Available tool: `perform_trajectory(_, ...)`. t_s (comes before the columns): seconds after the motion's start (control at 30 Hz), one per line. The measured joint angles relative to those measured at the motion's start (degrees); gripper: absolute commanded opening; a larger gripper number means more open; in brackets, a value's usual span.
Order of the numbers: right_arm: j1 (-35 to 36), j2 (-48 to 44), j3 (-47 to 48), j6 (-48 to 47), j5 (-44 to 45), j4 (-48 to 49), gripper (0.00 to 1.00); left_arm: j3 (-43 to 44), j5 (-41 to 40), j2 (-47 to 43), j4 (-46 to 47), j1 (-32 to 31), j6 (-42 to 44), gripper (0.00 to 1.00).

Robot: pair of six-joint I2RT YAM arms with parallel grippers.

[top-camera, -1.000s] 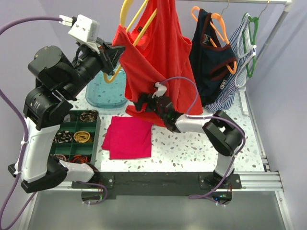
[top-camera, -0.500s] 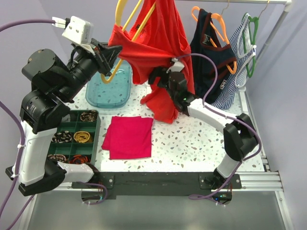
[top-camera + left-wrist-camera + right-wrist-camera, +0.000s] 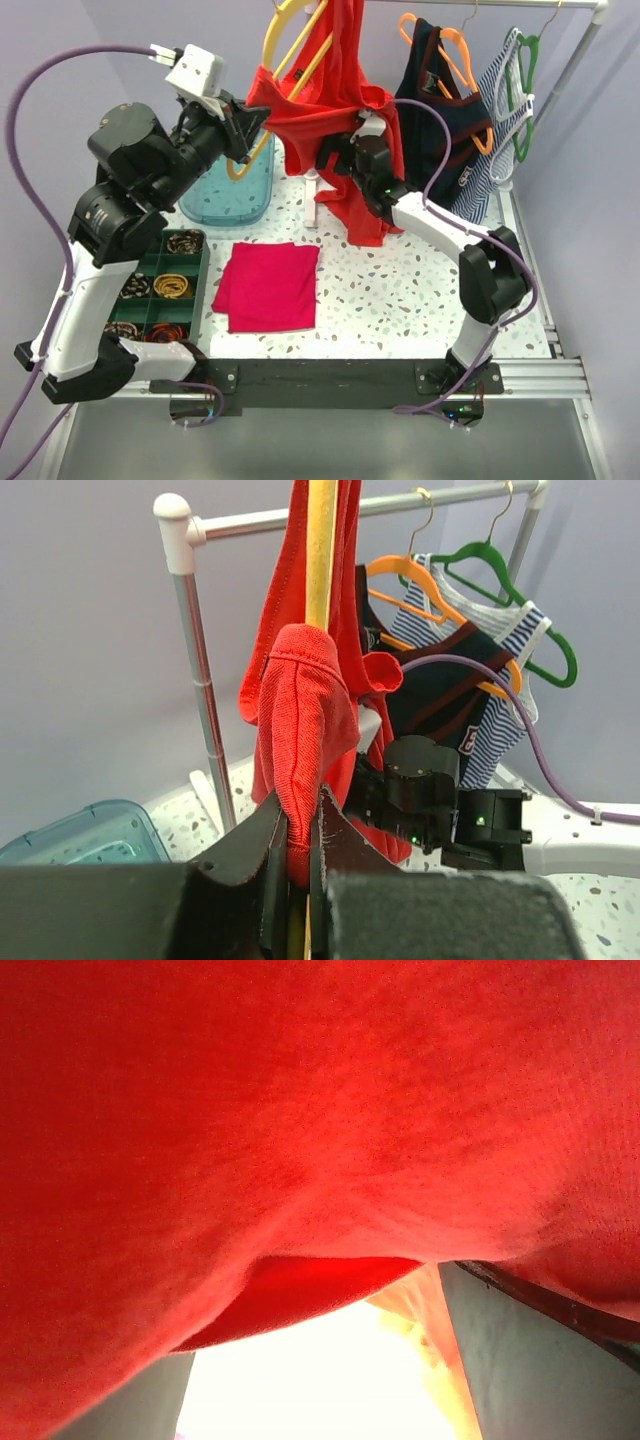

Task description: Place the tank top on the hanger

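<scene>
The pale yellow hanger hangs high at the back with the red-orange tank top draped over it. My left gripper is shut on the hanger's lower end together with a fold of the tank top; in the left wrist view the hanger and the fabric run up from the gripper. My right gripper is under the tank top's right side and holds the cloth up. In the right wrist view the fabric covers the gripper; its fingers stand wide apart.
A navy top on an orange hanger and a striped top on a green hanger hang on the rack at the right. A teal tub, a green compartment tray and a folded magenta cloth lie on the table.
My right gripper rose from low over the table towards the rack, lifting the tank top's lower part. My left arm shifted slightly right with the hanger.
</scene>
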Motion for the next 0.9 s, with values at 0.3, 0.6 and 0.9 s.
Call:
perform_trajectory(0.3, -0.13, 0.94, -8.68, 2.73, -5.31, 1.73, 0.96, -7.69, -0.02, 1.62, 0.96, 0.02, -2.67, 0.00)
perform_trajectory(0.6, -0.13, 0.96, -14.01, 5.77, -8.17, 4.50, 0.96, -9.27, -0.15, 5.60, 0.13, 0.02, -4.31, 0.00)
perform_trajectory(0.9, -0.13, 0.96, -14.91, 7.17, -9.25, 5.14, 0.96, -8.07, -1.25, 7.54, -1.60, 0.00, -4.74, 0.00)
